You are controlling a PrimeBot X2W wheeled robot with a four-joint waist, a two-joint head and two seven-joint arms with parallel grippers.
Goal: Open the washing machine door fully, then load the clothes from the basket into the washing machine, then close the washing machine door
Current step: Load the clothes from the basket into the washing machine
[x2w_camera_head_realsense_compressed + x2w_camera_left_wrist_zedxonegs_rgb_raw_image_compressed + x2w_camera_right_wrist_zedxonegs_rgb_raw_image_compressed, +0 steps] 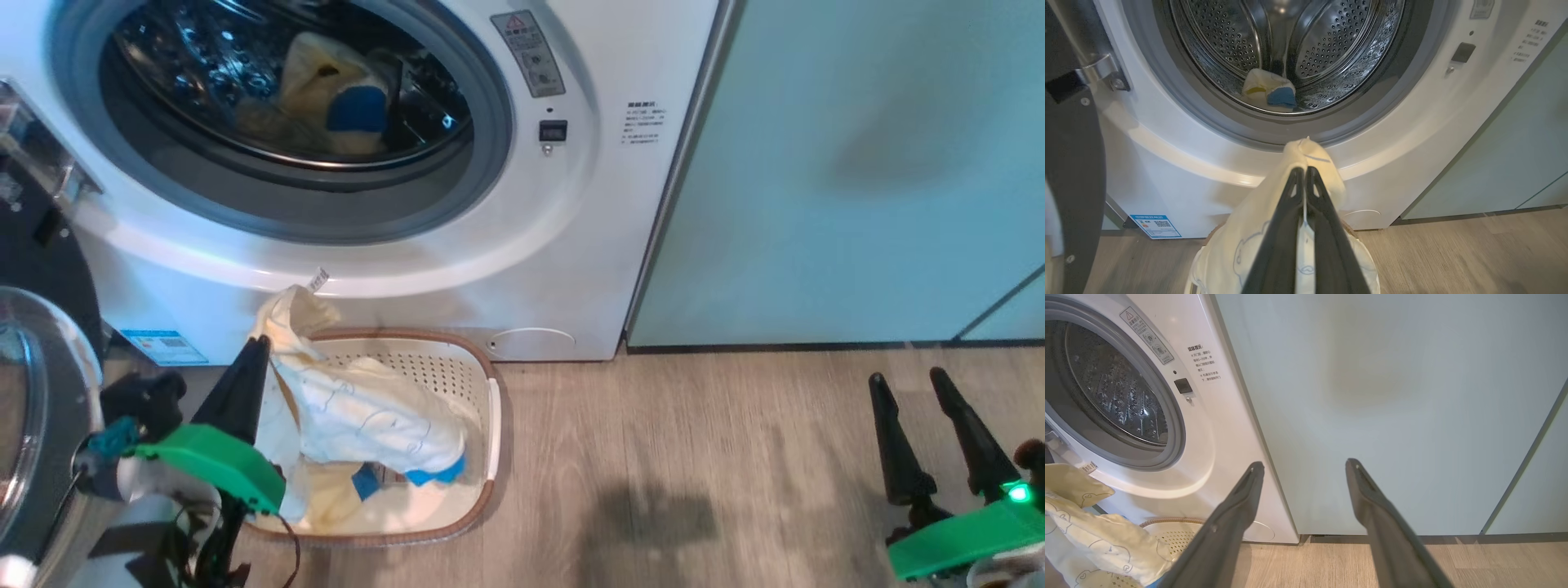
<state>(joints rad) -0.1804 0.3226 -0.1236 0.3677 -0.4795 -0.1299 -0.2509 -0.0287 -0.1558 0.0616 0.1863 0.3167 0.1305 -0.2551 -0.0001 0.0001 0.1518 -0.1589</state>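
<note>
One question from the bench: which step?
Operator: Loading. Washing machine door (pixel 37 269) open; my left gripper (pixel 260 343) pinched shut on a bear-print garment (pixel 359 416), half out of the basket (pixel 445 367). Next, I judge: lift over the washing machine (pixel 588 245) lip. Right gripper (pixel 908 376) spread wide, empty.

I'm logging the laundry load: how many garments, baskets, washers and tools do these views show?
Garments: 2 sure, drum garment and lifted garment in the shut left tool; loose fabric below it uncountable
Baskets: 1, basket
Washers: 1, washer
Tools: 2, counting the open right tool
Total: 6
</note>
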